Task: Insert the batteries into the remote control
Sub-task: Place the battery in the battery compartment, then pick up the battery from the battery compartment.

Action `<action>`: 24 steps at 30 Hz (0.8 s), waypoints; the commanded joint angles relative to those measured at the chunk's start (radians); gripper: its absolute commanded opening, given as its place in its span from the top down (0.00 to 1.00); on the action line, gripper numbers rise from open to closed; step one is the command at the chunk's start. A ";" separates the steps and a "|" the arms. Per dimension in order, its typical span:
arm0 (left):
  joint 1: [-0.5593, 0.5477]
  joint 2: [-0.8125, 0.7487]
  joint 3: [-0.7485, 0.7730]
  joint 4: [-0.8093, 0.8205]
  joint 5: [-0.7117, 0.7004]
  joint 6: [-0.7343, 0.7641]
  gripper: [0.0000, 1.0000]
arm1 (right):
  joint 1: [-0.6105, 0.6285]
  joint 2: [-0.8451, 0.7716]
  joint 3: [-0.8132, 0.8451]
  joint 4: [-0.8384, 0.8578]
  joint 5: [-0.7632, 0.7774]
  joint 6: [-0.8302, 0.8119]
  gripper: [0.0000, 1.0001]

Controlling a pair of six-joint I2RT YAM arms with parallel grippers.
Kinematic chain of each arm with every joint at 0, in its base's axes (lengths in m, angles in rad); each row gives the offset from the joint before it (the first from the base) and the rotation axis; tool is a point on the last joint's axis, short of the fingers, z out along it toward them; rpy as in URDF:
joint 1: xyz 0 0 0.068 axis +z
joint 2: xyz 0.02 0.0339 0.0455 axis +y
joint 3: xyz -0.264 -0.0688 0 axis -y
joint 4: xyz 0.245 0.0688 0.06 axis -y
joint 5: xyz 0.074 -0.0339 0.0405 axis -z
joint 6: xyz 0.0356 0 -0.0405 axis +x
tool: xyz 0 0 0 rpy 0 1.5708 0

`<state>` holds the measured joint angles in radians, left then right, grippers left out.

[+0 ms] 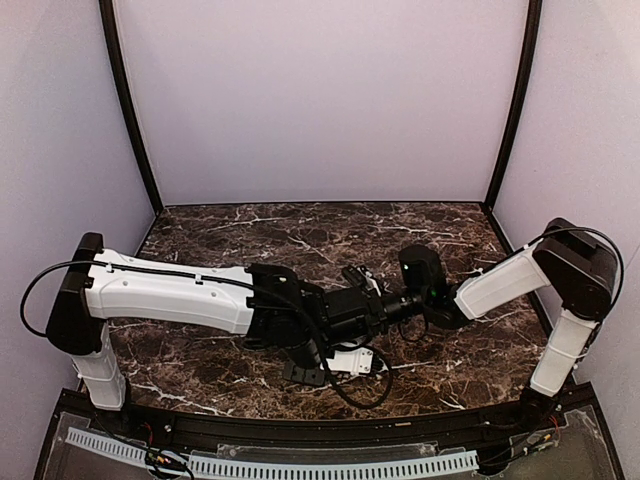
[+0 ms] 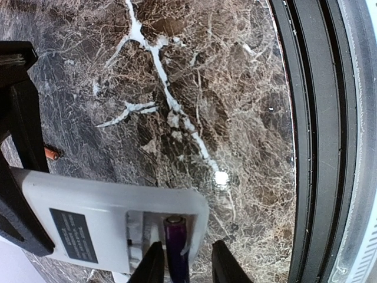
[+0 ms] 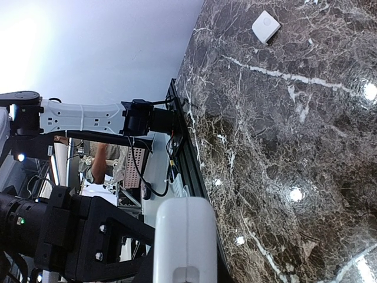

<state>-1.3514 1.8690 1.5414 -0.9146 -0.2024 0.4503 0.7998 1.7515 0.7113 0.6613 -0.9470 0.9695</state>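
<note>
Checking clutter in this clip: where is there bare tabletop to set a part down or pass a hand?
Free: the far strip of the table along the back wall, and the near-right patch between the right arm and the front edge. Crowded: the centre, where the left gripper and right gripper meet at the remote control.

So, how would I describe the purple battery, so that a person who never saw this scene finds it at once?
Above the dark marble table, find the white remote control, its plain back facing the left wrist camera. In its open compartment, right of the black label, lies the purple battery: a slim dark cylinder, whereas the orange battery only peeks out beyond the remote's far edge.
</note>
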 commanded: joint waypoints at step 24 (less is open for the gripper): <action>-0.006 -0.119 0.013 0.048 -0.103 0.000 0.46 | 0.010 0.031 -0.034 0.171 -0.026 0.051 1.00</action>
<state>-1.3624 1.8450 1.5417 -0.9234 -0.2474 0.4515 0.7975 1.7695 0.6991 0.7929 -0.9401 1.0092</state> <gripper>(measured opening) 0.535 0.141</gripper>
